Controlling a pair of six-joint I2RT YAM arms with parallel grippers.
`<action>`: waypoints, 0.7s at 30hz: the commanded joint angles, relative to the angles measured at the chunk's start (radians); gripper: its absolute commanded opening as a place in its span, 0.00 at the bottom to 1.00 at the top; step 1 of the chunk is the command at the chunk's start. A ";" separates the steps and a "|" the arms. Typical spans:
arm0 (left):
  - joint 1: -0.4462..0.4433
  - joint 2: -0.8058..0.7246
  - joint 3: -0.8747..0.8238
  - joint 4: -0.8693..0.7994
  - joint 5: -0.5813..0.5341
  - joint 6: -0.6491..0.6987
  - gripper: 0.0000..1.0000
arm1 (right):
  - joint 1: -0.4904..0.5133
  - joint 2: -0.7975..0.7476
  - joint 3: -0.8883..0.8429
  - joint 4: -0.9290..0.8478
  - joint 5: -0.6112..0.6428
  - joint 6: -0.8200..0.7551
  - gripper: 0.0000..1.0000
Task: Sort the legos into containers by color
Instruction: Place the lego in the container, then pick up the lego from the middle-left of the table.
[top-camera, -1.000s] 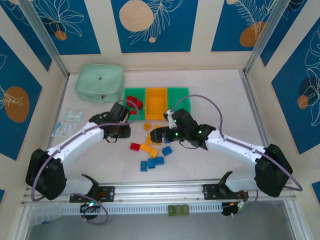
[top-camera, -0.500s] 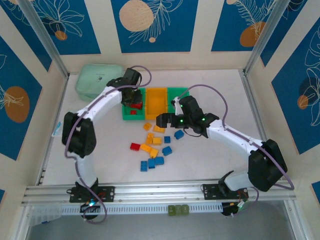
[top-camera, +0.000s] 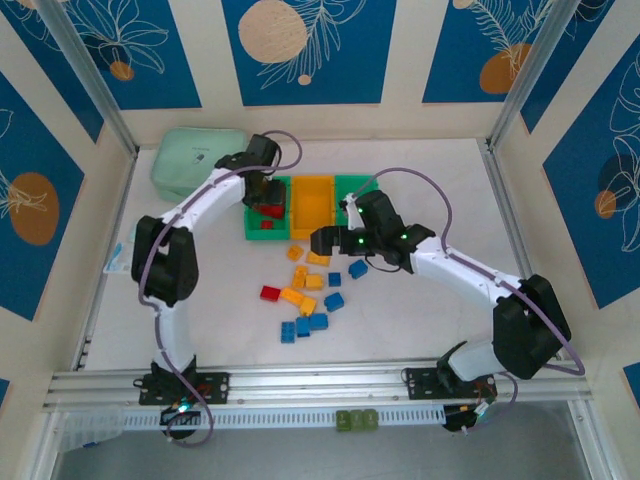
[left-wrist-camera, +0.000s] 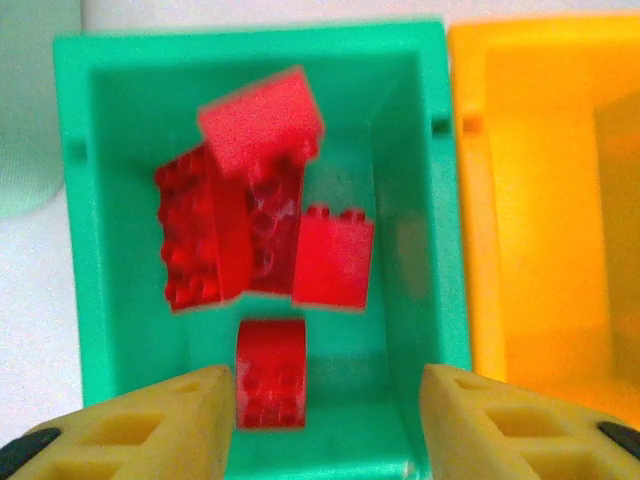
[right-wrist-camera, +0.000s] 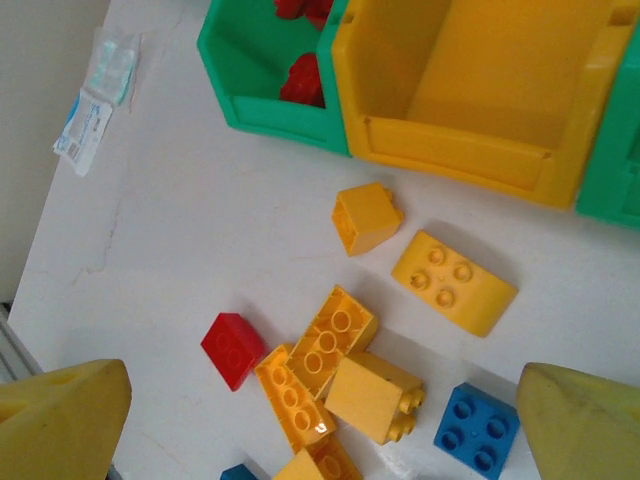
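The left gripper (left-wrist-camera: 325, 420) is being held apart and empty over the left green bin (left-wrist-camera: 440, 250), whose long axis is running away from the arms. Red legos (left-wrist-camera: 255, 220) are being contained there, the longest lying lengthwise, studs up. The right gripper (right-wrist-camera: 320, 390) is being held wide apart above loose legos (right-wrist-camera: 455, 282) on the table (right-wrist-camera: 180, 230).

Red legos (left-wrist-camera: 250, 230) sit in a green bin (left-wrist-camera: 90, 300) beside an orange-yellow bin (left-wrist-camera: 530, 200). Yellow-orange bricks (right-wrist-camera: 455, 283), blue bricks (right-wrist-camera: 477, 425) and one red brick (right-wrist-camera: 232, 349) dot the white table (right-wrist-camera: 180, 230). Blue wall panels (top-camera: 350, 72) carry pale leaf outlines and orange discs.
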 joint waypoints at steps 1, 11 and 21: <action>-0.003 -0.140 -0.096 0.021 0.106 -0.034 0.55 | 0.018 0.000 0.000 -0.010 -0.014 -0.009 0.99; -0.089 -0.445 -0.462 -0.012 0.065 -0.074 0.68 | 0.091 0.006 -0.019 -0.014 0.013 0.000 0.99; -0.194 -0.546 -0.723 0.019 0.107 -0.144 0.77 | 0.153 0.023 -0.060 0.041 0.071 0.029 0.99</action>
